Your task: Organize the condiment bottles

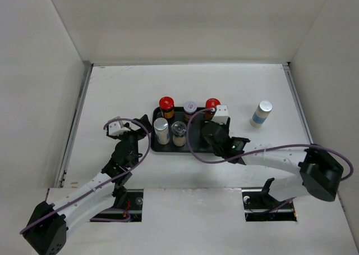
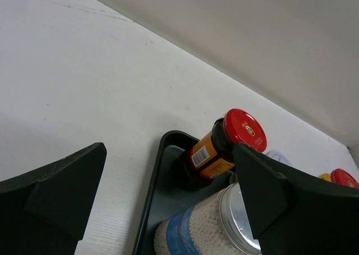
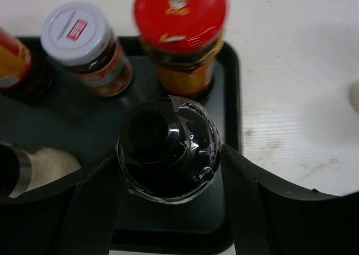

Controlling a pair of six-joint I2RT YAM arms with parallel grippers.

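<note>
Right fingers (image 3: 252,210): pressed against both sides of the black-capped dark bottle in clear film (image 3: 167,154), which stands in the near right corner of the black rectangular plastic tray (image 3: 234,98).
Left fingers (image 2: 56,193): spread wide, empty, just off the tray's left edge.
Near row: white bottle with a silver lid (image 1: 161,130) and silver-lidded clear bottle (image 1: 179,132), on the tray's near left.
Far row: left red-capped amber bottle (image 1: 166,106), brown pale-lidded bottle (image 3: 84,44), right red-capped amber bottle (image 3: 179,36) close behind the held one.
Off tray: white-capped blue-labelled bottle (image 1: 261,113) on the white desk (image 1: 123,92), well right of the tray.
Risk: slick film may slip; opening or lifting away could clip the amber bottle behind and topple it.
</note>
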